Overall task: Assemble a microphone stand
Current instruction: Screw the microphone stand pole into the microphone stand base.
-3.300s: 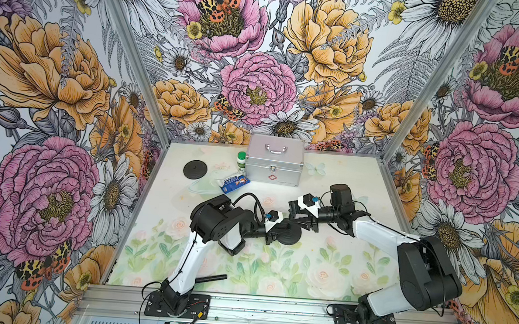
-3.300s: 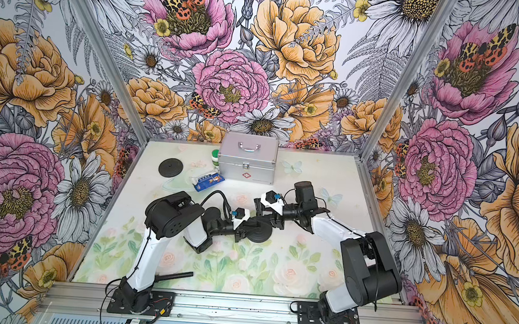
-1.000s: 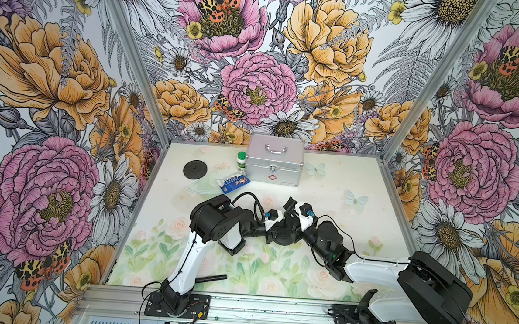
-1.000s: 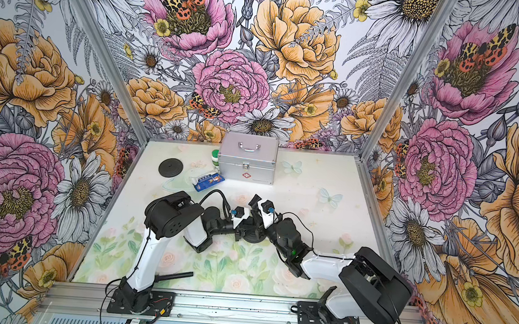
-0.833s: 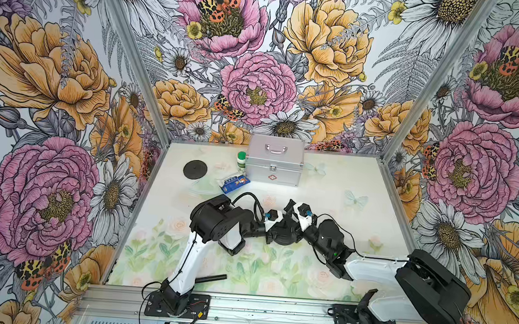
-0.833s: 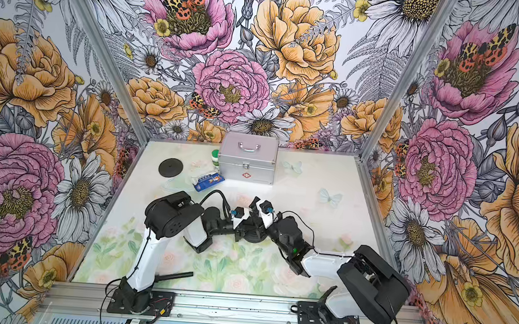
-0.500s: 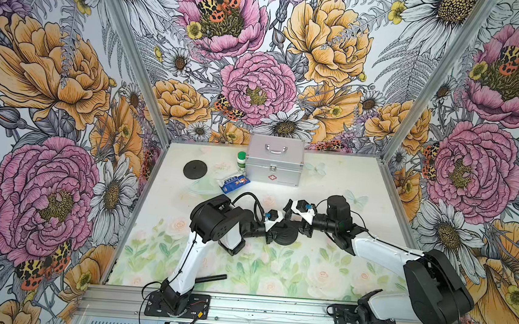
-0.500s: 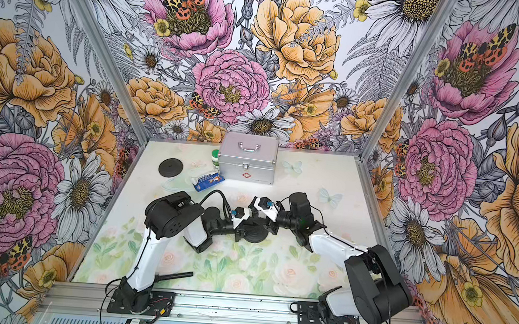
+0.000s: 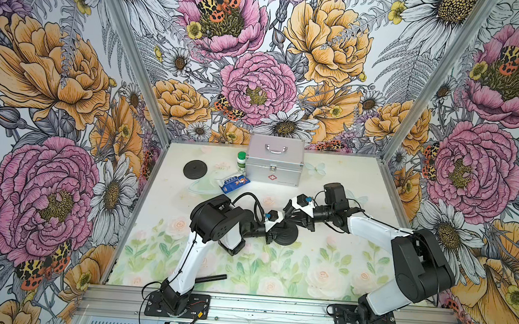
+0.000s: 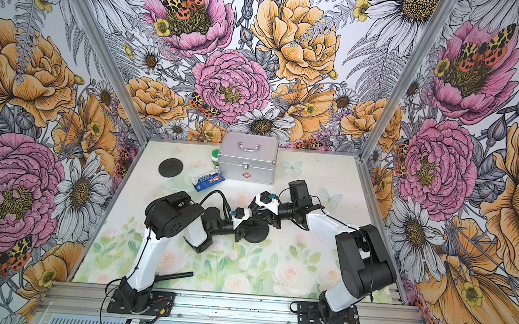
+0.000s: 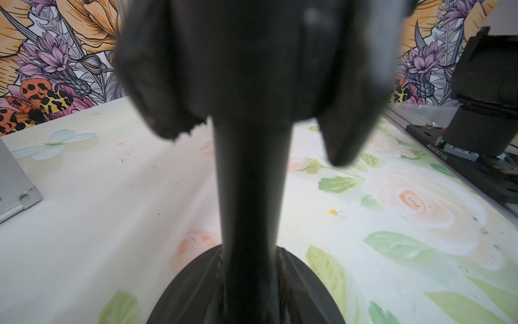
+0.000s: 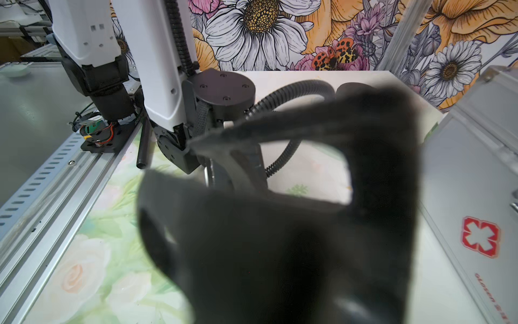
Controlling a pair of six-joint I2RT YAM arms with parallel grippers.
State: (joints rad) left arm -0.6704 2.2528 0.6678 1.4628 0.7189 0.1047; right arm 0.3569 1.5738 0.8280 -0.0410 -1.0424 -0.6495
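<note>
Just beneath the left gripper [image 11: 256, 144], clamped on the pole [image 11: 252, 196], sits the round base [image 9: 291, 236]. Right gripper [image 9: 290, 217] has swung back above it from 1 twist; whether it grips again, I cannot tell, so threading likely continues.

Two round black discs sit on the worktop [image 9: 322, 269]: one bare disc [image 9: 194, 171] near the far left corner, and one centre disc [image 9: 288, 235] between the arm tips. Two black tubes: one upright tube [image 11: 252, 182] rising from the centre disc, seen in the left wrist view, and one loose tube [image 9: 211, 278] lying flat by the near edge. One silver case [image 9: 275, 165], one green-capped bottle [image 9: 241, 162] and one blue packet [image 9: 234, 183] are at the back. Two robot arms: a left arm [image 9: 190, 258] and a right arm [image 9: 373, 232].
</note>
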